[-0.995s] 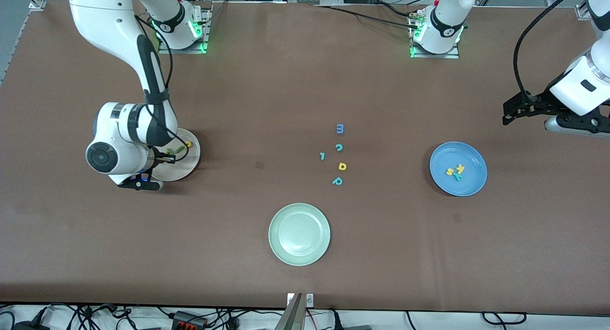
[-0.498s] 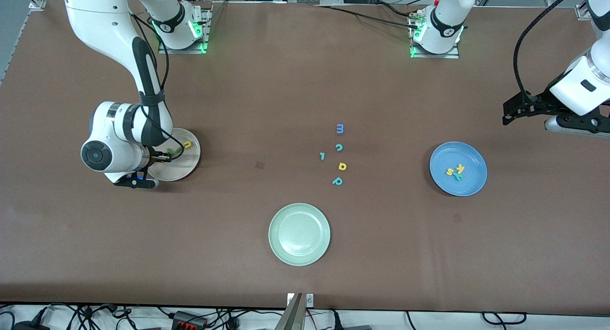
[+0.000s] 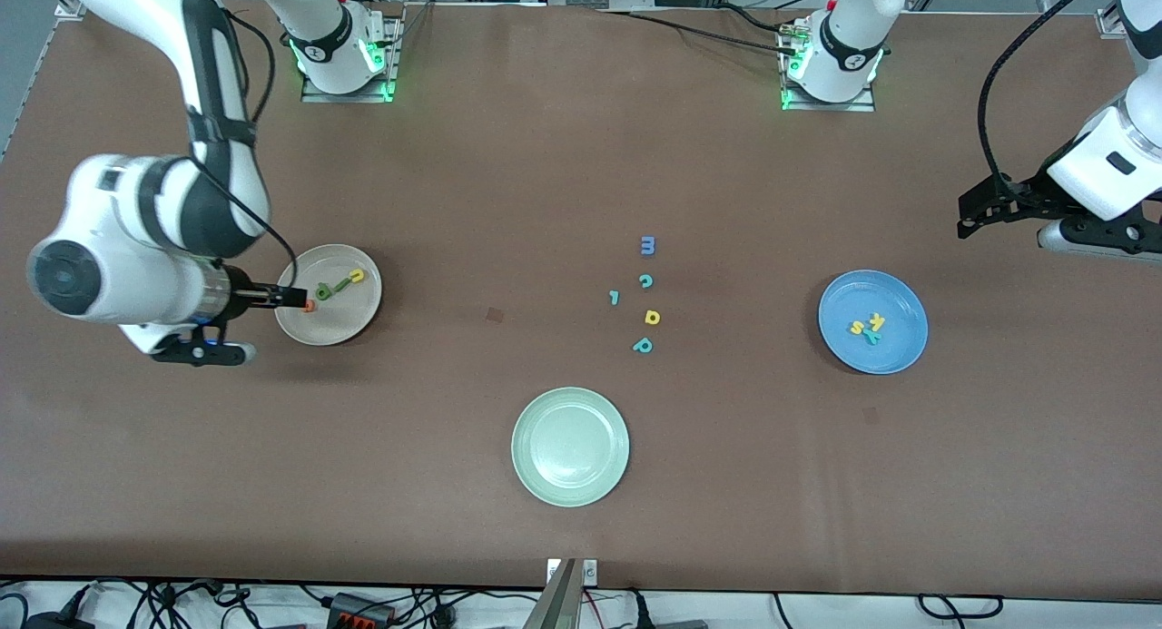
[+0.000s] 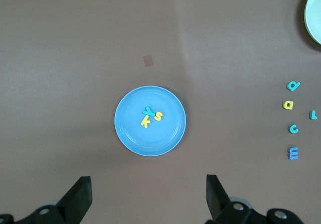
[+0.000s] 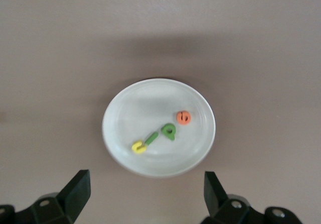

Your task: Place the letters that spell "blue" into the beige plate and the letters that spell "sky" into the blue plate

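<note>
brown table [image 3: 508,184]; b,l,u,e in beige plate [image 3: 349,320]; right gripper [image 5: 145,191] open above

A robotics lab: two white arm bases [image 3: 340,48] bolted to a wide brown desk [image 3: 545,157], metal framing along its edge, and cables and power strips [image 3: 363,606] trailing below.
</note>
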Robot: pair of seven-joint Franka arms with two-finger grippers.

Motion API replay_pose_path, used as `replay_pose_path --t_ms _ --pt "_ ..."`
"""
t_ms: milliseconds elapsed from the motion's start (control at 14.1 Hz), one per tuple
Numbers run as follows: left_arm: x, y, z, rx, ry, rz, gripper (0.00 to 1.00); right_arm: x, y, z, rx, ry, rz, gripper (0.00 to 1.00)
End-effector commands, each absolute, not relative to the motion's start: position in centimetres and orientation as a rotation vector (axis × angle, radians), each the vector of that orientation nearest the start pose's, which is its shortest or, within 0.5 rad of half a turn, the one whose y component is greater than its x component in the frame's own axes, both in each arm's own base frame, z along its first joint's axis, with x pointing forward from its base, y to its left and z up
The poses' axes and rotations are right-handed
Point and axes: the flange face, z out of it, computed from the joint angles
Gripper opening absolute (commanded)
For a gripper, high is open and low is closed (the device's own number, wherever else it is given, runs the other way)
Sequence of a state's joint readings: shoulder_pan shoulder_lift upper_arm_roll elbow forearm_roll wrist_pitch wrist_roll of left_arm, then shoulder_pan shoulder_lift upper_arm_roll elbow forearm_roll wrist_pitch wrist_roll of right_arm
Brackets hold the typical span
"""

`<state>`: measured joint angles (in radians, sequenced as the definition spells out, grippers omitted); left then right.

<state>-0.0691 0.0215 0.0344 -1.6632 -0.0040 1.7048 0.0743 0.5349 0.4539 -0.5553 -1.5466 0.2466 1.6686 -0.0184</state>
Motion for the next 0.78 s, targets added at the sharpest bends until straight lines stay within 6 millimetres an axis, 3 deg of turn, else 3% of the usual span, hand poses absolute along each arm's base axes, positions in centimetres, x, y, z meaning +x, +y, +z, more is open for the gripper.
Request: replay_pose_path --t_ms 0,284,640,711 --pt "57.4 -2.3 58.6 -3.142 0.165 -0.034 1.0 65.1 5.4 44.2 -3.091 0.051 0.4 1.0" --pt "57.4 -2.3 58.6 -3.142 0.165 -0.036 1.0 65.8 4.0 50.1 -3.107 0.06 0.236 1.0" --pt "57.4 -2.4 58.6 -3.142 0.168 -0.036 1.0 64.1 -1.5 57.0 -3.092 0.109 0.079 1.0" --pt "57.4 -2.3 58.6 -3.142 0.165 -0.036 1.0 63.7 -1.6 57.9 -3.115 0.081 0.059 1.0"
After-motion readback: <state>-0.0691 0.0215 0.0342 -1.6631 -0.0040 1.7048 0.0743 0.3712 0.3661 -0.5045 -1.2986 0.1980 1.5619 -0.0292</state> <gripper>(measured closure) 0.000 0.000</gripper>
